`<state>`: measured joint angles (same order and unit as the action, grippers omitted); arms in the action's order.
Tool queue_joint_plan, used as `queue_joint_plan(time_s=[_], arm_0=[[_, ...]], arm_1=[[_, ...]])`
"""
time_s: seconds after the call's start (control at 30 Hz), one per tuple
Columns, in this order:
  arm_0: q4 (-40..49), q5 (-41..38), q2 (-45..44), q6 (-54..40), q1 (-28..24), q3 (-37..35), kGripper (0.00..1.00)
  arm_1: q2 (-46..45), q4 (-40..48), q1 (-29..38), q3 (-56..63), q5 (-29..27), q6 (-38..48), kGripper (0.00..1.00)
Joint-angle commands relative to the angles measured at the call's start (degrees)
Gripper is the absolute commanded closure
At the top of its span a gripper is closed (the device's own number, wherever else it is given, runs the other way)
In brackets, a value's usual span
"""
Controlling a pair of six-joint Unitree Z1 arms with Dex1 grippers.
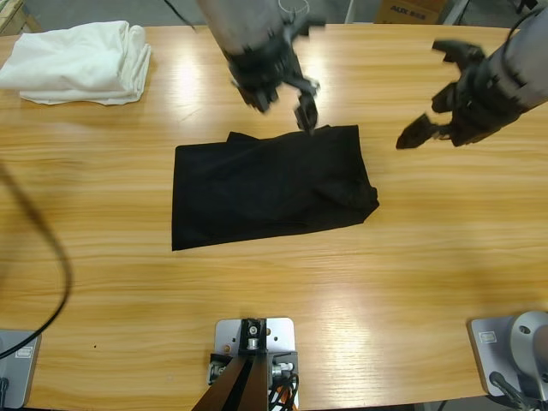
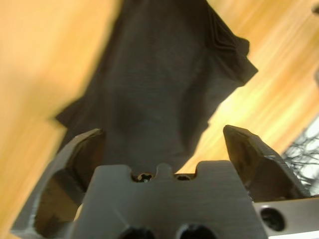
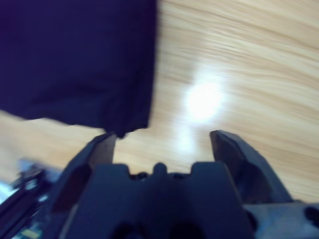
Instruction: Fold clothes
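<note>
Closest under the high camera, a silver-grey arm came down from the top edge, its left gripper (image 1: pixel 287 98) of two black jaws hanging over the far edge of the black shirt (image 1: pixel 270 188). Farther left, at the table's far corner, a folded white cloth (image 1: pixel 81 62) lay well apart from everything else, and a dark cable (image 1: pixel 51 257) curved across the long wooden table (image 1: pixel 428 282) near the left edge.

At the table's middle, the black shirt lay folded into a rough rectangle — flat, with a few creases and a bunched corner at its right end. In the left wrist view the left gripper (image 2: pixel 164 144) had its jaws spread wide with nothing between them, the dark cloth (image 2: pixel 164 84) stretching away just beyond the tips.

To the right, the right gripper (image 1: pixel 441 94) hung above bare wood, near the shirt's right end but apart from it. Its own view showed the right gripper (image 3: pixel 162 144) wide open and empty — one jaw tip close to the shirt's (image 3: pixel 75 59) corner, the other over bright wood.
</note>
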<state>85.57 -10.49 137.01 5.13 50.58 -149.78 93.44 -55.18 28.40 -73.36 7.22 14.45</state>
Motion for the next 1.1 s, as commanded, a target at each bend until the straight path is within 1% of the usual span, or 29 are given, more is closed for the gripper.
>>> queue_joint_plan(time_s=[0.03,0.1,0.13,0.27,0.33,0.43,0.47,0.5,0.53,0.6,0.67,0.7,0.73,0.9,1.1], arm_0=[[9.58,10.89,-5.13,2.18,3.16,4.59,0.179],[8.06,12.24,-7.13,2.43,3.21,12.30,0.170],[4.70,12.19,-8.75,2.43,2.95,17.42,0.170],[-15.15,10.29,-19.84,4.71,0.79,44.52,0.170],[-21.77,9.84,-24.60,5.64,0.26,54.39,0.170],[-31.65,7.71,-28.80,7.49,-0.34,66.27,0.170],[-34.69,6.92,-29.19,8.03,-0.46,69.26,0.170],[-37.56,5.85,-29.21,8.23,-0.48,71.45,0.170],[-39.42,5.13,-29.24,8.28,-0.46,72.42,0.170],[-41.83,4.48,-29.17,8.42,-0.46,73.62,0.170],[-43.59,4.04,-28.79,8.49,-0.46,75.00,0.168],[-44.42,3.90,-28.66,8.49,-0.48,75.92,0.165],[-45.08,3.70,-28.65,8.49,-0.48,76.80,0.165],[-47.16,3.61,-29.68,8.58,-0.92,81.09,0.165],[-49.86,3.63,-30.77,9.42,-1.01,84.85,0.165]], arm_1=[[-1.58,9.94,-1.19,10.66,11.61,2.16,1.000],[-0.87,11.57,-2.05,11.93,12.12,2.97,1.000],[-0.35,11.92,-2.35,11.96,12.28,3.34,1.000],[1.57,12.26,-2.56,10.52,12.94,3.80,1.000],[2.01,12.22,-2.56,10.13,12.91,3.83,1.000],[4.17,12.52,-2.56,10.01,12.91,3.83,1.000],[5.17,12.75,-2.56,10.12,12.91,3.83,0.912],[6.11,13.00,-2.56,10.22,12.91,3.89,0.689],[6.83,13.16,-2.56,10.26,12.91,3.92,0.588],[7.60,13.42,-2.56,10.26,12.91,3.92,0.578],[8.25,13.79,-2.56,10.15,12.91,4.10,0.407],[8.58,13.88,-2.47,9.96,12.91,4.13,0.365],[8.81,14.12,-2.24,9.82,12.91,4.34,0.289],[10.34,15.12,-0.98,9.73,12.91,5.06,0.286],[13.26,16.28,0.55,9.76,13.35,5.77,0.309]])
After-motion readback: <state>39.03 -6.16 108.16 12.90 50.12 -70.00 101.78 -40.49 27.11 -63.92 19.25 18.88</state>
